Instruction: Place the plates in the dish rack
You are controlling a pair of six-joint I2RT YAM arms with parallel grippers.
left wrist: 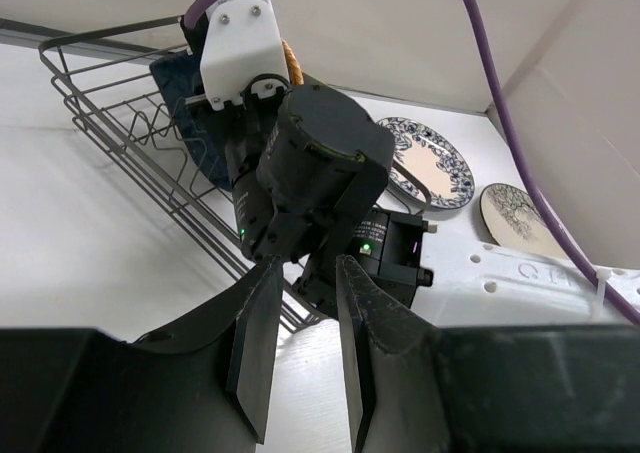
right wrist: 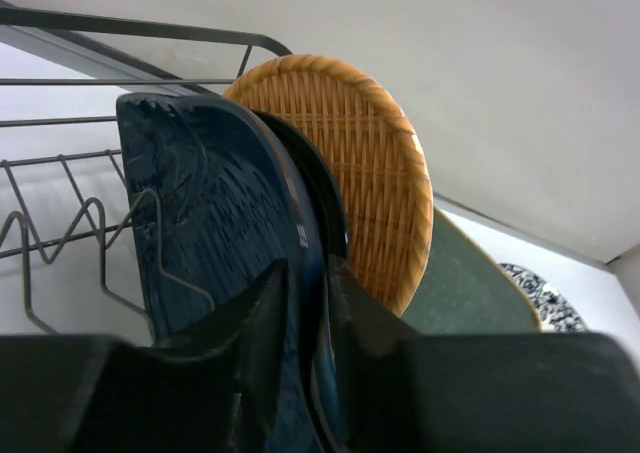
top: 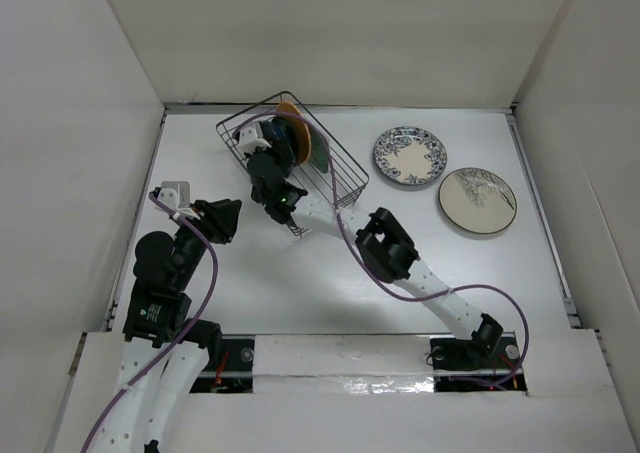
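Observation:
The dish rack (top: 345, 173) stands at the back centre. In it the tan woven disc (right wrist: 370, 163), the small black plate (right wrist: 322, 188) and the pale green plate (right wrist: 470, 293) stand on edge. My right gripper (right wrist: 308, 283) is opening around the rim of the dark blue leaf-shaped plate (right wrist: 210, 213), which stands upright in the rack beside the black one. My left gripper (left wrist: 307, 268) is open and empty, just in front of the rack (left wrist: 120, 123) and to the left of my right wrist (left wrist: 320, 163). The blue-white floral plate (top: 410, 156) and the cream plate (top: 478, 200) lie flat on the table.
The rack's zigzag dividers (right wrist: 60, 223) left of the blue plate hold nothing. White walls enclose the table on three sides. My right arm's forearm (top: 385, 245) stretches across the table's middle. The left arm (top: 160, 263) sits near the left wall.

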